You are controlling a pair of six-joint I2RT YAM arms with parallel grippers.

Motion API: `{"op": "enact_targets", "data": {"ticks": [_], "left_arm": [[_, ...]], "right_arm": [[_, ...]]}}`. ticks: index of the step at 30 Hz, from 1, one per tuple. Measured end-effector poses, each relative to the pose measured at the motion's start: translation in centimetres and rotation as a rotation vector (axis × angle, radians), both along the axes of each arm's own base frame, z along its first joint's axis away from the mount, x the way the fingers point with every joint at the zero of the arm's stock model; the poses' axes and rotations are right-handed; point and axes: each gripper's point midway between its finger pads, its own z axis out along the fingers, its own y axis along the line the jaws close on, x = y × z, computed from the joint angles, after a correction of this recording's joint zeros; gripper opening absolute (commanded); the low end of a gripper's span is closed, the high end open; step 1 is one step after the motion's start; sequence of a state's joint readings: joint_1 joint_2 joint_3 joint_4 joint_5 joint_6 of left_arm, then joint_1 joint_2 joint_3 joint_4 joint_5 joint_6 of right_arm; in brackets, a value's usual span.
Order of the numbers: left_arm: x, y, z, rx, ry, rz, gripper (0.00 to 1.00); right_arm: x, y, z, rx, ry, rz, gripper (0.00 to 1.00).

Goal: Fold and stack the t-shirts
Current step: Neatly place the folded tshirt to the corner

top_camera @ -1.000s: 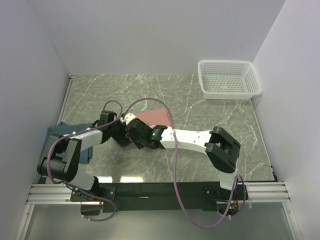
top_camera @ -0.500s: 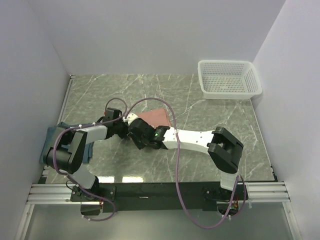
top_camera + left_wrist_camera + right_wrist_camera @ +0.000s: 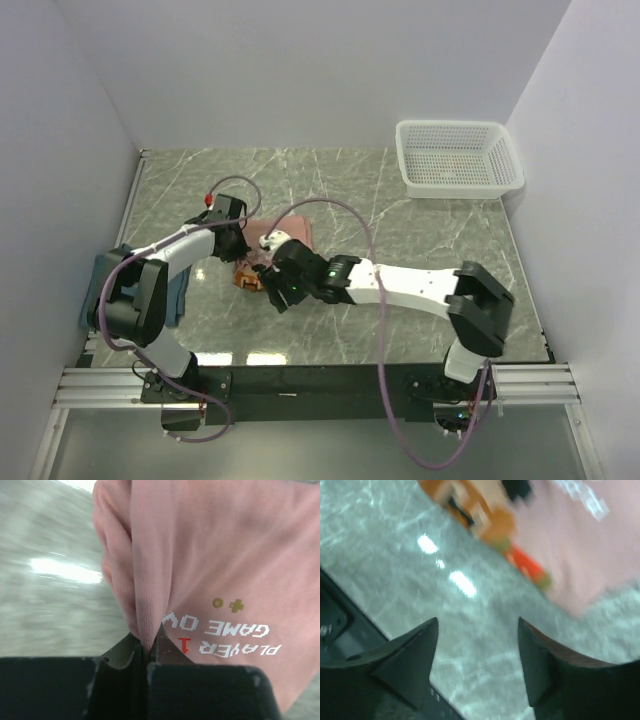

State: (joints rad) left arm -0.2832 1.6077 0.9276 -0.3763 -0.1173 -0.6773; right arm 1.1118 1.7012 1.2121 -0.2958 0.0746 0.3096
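Observation:
The salmon-pink t-shirt [image 3: 225, 555] with white "PLAYER 1 GAME OV" lettering lies bunched on the table; in the top view only a pink patch [image 3: 296, 233] and an orange print [image 3: 246, 277] show between the arms. My left gripper [image 3: 148, 647] is shut on a raised fold of it, and in the top view the left gripper [image 3: 238, 250] sits at its left edge. My right gripper [image 3: 477, 630] stands open over bare table, the pink cloth [image 3: 600, 555] just beyond its tips. The dark teal-blue t-shirt [image 3: 178, 296] lies at the left edge, partly under the left arm.
A white mesh basket [image 3: 458, 158] stands at the back right corner. White walls close in the marble table [image 3: 420, 230] on the left, back and right. Purple cables loop over both arms near the pink shirt.
My left gripper has shut on a fold of the pink shirt. My right gripper has opened, let go and drawn back toward the near edge. The orange print now shows.

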Motion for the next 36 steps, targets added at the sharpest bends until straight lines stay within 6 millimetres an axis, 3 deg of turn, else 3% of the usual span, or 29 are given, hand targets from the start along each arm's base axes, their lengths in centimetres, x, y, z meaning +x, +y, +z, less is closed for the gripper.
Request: {"op": "enact_targets", "data": {"ticks": [4,11,15,20,36], "left_arm": [[0.4,2.9,1.9,0.184,0.002,-0.034,0.01],[-1.4,6.2,5.6,0.369,0.040,-0.111,0.01],[-3.3,8.0,6.5,0.459,0.091,-0.133,0.01],[-4.8,9.6,7.4,0.541,0.135,-0.148,0.01],[-7.3,16.2,13.8,0.818,0.131,-0.143,0.01]], "right_arm": [[-1.6,-3.3,0.8,0.014,0.029,-0.026,0.87],[-2.4,-10.7,0.5,-0.018,0.064,-0.138,0.86],[-2.3,-13.3,0.6,-0.037,0.063,-0.196,0.86],[-2.1,-14.1,2.5,0.009,0.042,-0.219,0.85],[-1.8,-14.5,6.6,0.088,-0.052,-0.152,0.84]]}}
